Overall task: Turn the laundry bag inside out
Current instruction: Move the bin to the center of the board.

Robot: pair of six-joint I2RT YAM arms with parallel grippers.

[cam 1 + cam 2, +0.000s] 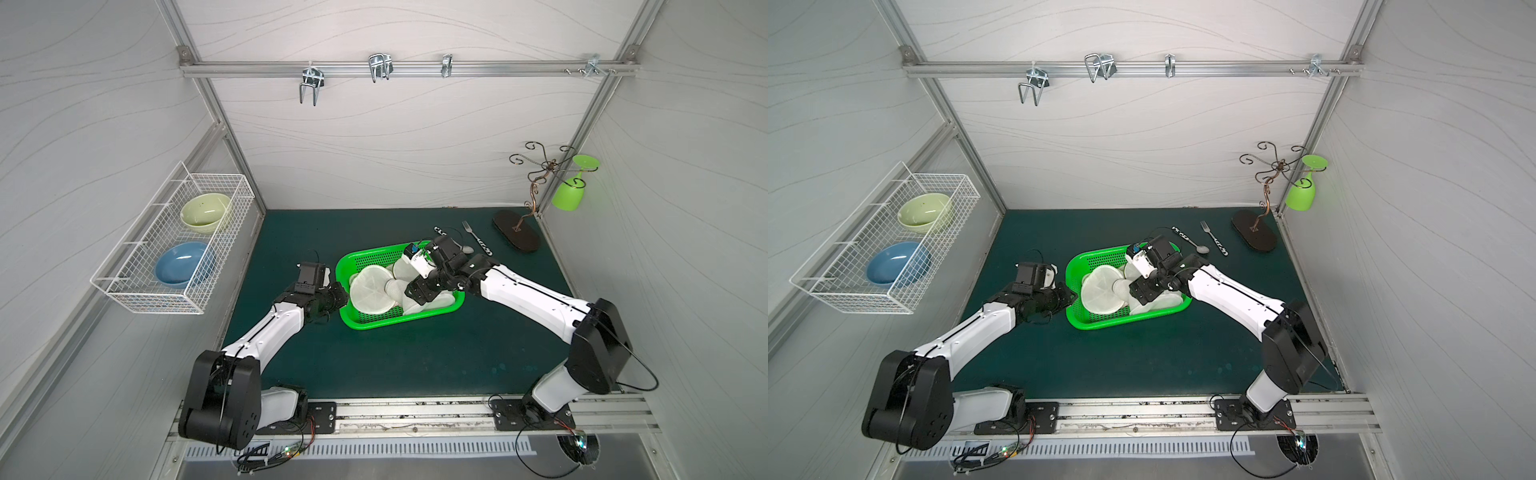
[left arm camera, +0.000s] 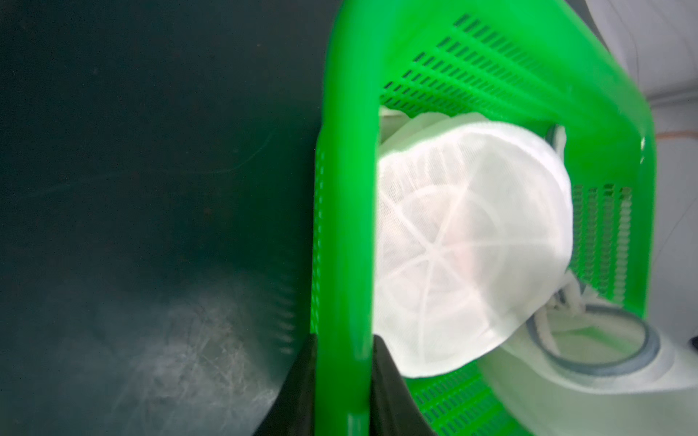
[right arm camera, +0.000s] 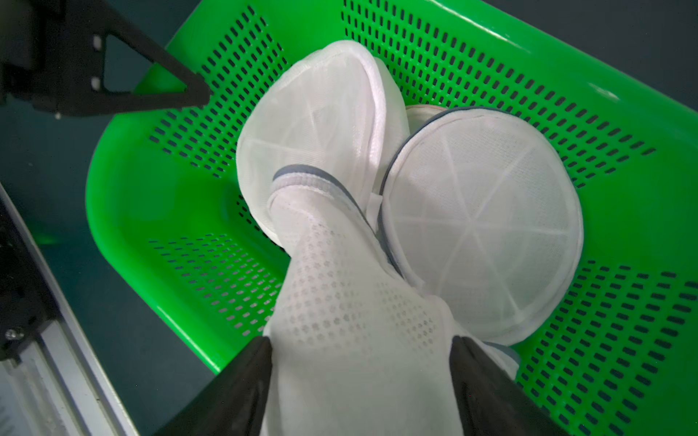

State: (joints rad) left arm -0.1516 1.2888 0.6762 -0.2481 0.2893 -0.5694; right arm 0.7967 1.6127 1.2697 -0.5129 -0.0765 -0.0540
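Pinching the basket (image 1: 399, 320) rim left of centre with the left gripper (image 2: 343, 341); straddling the laundry bag (image 3: 340, 302), stretched leftward, with the right gripper (image 3: 360, 341) half-open, hold uncertain.

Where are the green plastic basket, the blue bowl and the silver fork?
Green plastic basket (image 1: 374, 252): in a top view, far rim.
Blue bowl (image 1: 183, 264): in a top view, inside bottom.
Silver fork (image 1: 478, 239): in a top view, its middle.

Your basket (image 1: 399, 319) was bright green with rows of dark slots; the laundry bag (image 3: 479, 226) was white mesh with spoke-like seams and a grey-blue rim; the mat (image 1: 415, 365) was dark teal.
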